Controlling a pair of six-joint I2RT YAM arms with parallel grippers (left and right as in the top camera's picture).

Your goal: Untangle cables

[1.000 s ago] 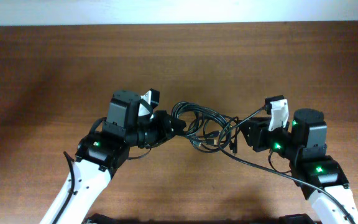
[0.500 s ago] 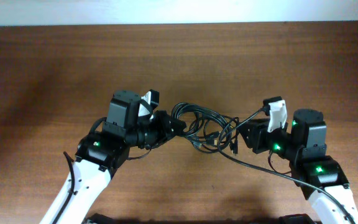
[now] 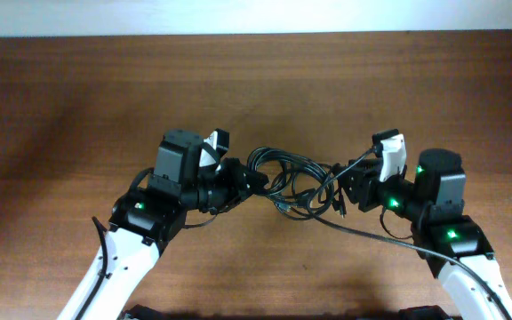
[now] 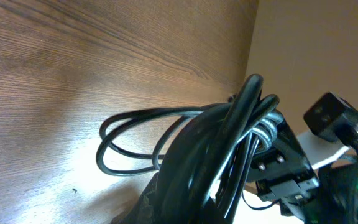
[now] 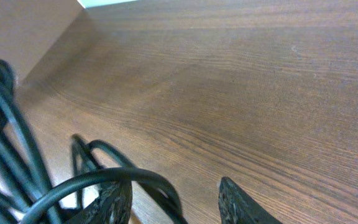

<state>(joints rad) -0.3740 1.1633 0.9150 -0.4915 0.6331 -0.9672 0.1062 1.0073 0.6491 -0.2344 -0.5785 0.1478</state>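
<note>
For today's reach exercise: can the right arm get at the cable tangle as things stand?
Probably yes. The right gripper stands open beside the cables, a loop between its fingers; nothing blocks it. The left gripper holds the other side.

Black cables (image 3: 284, 184) held above a brown wooden table (image 3: 345, 80)
The cables are plain black, the table shows fine darker grain lines, and the arms (image 3: 118, 258) are white with black parts and small green lights (image 3: 137, 206).

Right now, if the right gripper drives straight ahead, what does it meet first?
Probably the black cable loop arcing just ahead of the right gripper, between its fingers; depth is unclear.
</note>
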